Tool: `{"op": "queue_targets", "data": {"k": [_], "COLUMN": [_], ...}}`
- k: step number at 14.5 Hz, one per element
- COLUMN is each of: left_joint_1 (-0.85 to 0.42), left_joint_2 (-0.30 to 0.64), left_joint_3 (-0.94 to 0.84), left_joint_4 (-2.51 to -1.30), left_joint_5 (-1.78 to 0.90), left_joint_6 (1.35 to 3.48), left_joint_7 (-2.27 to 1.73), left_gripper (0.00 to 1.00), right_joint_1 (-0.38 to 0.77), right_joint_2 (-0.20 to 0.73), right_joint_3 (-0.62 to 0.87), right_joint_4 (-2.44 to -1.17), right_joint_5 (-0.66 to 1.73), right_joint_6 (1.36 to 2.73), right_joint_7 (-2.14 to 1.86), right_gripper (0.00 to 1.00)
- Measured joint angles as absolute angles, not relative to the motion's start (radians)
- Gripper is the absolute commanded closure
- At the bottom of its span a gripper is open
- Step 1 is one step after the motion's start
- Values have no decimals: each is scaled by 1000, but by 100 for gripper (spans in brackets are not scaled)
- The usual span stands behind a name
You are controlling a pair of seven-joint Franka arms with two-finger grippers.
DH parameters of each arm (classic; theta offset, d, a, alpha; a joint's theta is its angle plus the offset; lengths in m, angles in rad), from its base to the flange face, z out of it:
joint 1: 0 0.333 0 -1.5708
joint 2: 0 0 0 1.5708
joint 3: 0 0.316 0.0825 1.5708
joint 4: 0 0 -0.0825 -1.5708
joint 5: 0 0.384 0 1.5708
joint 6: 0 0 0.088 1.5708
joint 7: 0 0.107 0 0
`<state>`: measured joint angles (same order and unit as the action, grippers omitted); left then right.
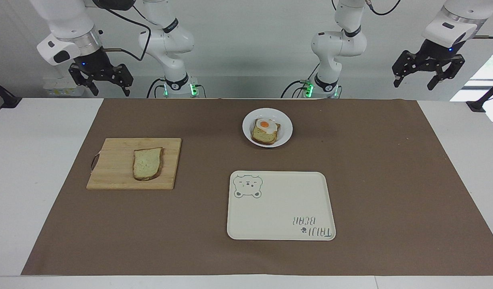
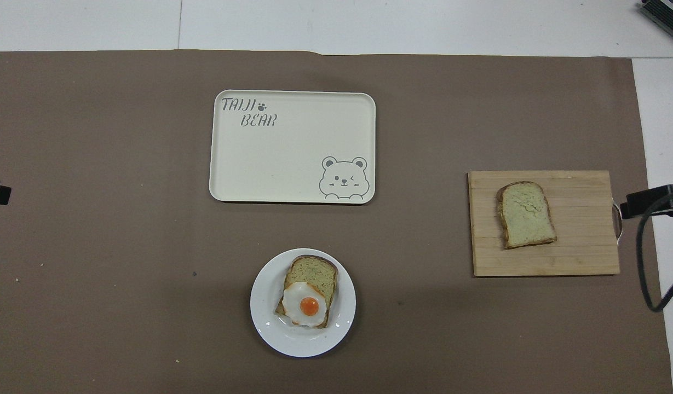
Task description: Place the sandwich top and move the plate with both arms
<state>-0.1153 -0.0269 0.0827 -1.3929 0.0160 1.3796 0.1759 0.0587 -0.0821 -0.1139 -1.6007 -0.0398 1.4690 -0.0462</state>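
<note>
Two grippers, both mine, both raised at the robots' end of the table: my right gripper (image 1: 101,82) hangs above the white table edge at the right arm's end, jaws spread, holding nothing; my left gripper (image 1: 427,76) hangs likewise at the left arm's end, jaws spread and empty. One sandwich top (image 1: 147,163) (image 2: 526,214), a bare slice, lies flat on a wooden cutting board (image 1: 114,170) (image 2: 577,251) toward the right arm's end. One white plate (image 1: 285,127) (image 2: 265,306), near the robots at mid-table, carries a bread slice (image 1: 264,137) (image 2: 312,271) with a fried egg (image 1: 265,125) (image 2: 304,304) on it. One cream bear tray (image 1: 280,200) (image 2: 281,158), bare, lies farther from the robots than the plate, close to it. One brown mat (image 1: 390,180) (image 2: 95,164) lies under all.
</note>
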Motion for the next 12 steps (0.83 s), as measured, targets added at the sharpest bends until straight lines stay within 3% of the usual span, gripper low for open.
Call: {"op": "queue_targets", "data": {"k": [12], "left_joint_1": [-115], "left_joint_2": [-27], "left_joint_3": [83], "left_joint_4": [-1393], "left_joint_5": [16], "left_joint_6": [1380], "left_joint_7": [176], "left_gripper": [0], "right_joint_1": [59], "right_joint_2": [-82], "right_joint_3": [-113], "right_joint_4": [-1601], "right_joint_5": [-40], "right_joint_6": [1472], "right_joint_7": [-49], "right_gripper": [0]}}
